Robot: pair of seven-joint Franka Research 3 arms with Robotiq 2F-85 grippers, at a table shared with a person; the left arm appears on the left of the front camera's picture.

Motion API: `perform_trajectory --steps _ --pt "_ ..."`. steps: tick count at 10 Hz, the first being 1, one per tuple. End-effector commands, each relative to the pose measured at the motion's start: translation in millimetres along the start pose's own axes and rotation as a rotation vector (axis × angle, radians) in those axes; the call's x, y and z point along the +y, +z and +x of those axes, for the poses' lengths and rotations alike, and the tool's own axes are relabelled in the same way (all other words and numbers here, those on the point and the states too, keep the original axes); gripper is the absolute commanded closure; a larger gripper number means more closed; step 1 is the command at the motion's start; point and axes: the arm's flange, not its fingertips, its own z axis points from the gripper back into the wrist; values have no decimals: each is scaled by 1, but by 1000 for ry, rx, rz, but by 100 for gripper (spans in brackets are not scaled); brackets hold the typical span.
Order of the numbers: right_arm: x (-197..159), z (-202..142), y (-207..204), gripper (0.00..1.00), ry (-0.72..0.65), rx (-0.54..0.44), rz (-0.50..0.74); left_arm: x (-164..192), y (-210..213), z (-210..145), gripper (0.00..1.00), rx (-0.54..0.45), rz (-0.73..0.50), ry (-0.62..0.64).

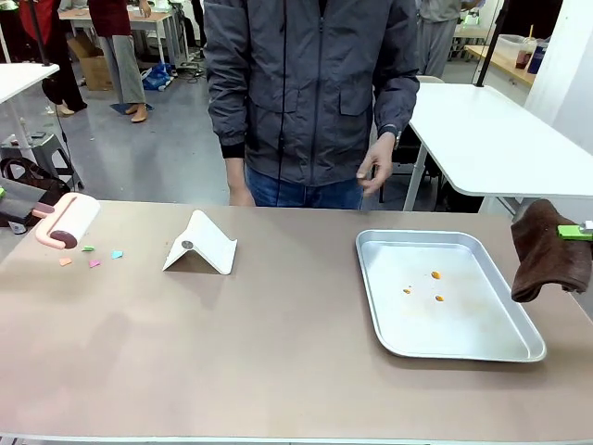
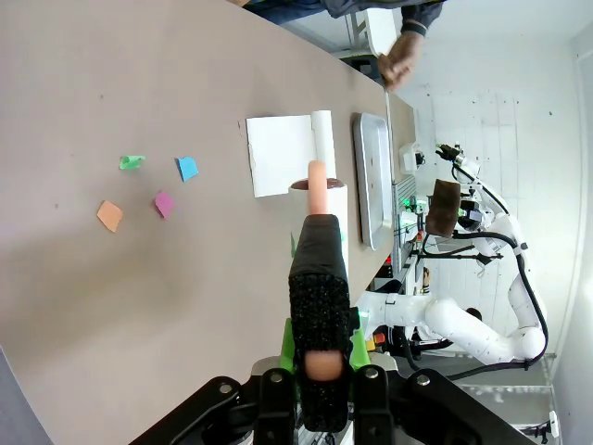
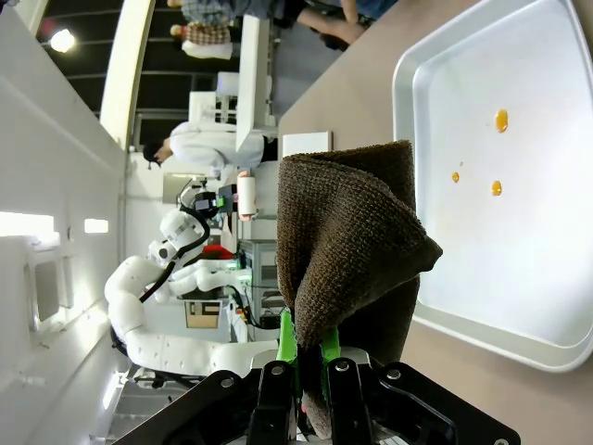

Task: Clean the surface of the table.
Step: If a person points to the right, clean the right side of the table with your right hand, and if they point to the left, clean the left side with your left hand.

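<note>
The left gripper [image 2: 321,357] pinches a roller [image 1: 69,221] by its handle, poised just beside paper scraps [image 1: 91,255] on the table [image 1: 278,362] spanning the view (likely its targets). Right of the orange-spotted tray [image 1: 363,278], the right gripper [image 3: 310,357] clamps a cloth [image 1: 547,248], hung ready for wiping.

The front view looks across the table [image 1: 278,362] from its robot side, with the tray [image 1: 463,320] right of centre. The left wrist view, rolled sideways, faces the tray [image 2: 371,176] from well away. The right wrist view, also rolled, sits just beside the tray [image 3: 537,260], which all three share.
</note>
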Motion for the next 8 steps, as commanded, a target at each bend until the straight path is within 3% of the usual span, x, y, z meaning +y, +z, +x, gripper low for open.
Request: perform_trajectory --steps 1,7,8 --pt "6 -1 0 100 -17 -2 0 -4 -1 -5 84 5 -13 -2" --pt "6 -1 0 100 -17 -2 0 -4 -1 -5 84 5 -13 -2" --pt "0 0 0 89 0 0 0 -4 -1 -5 84 5 -13 -2"
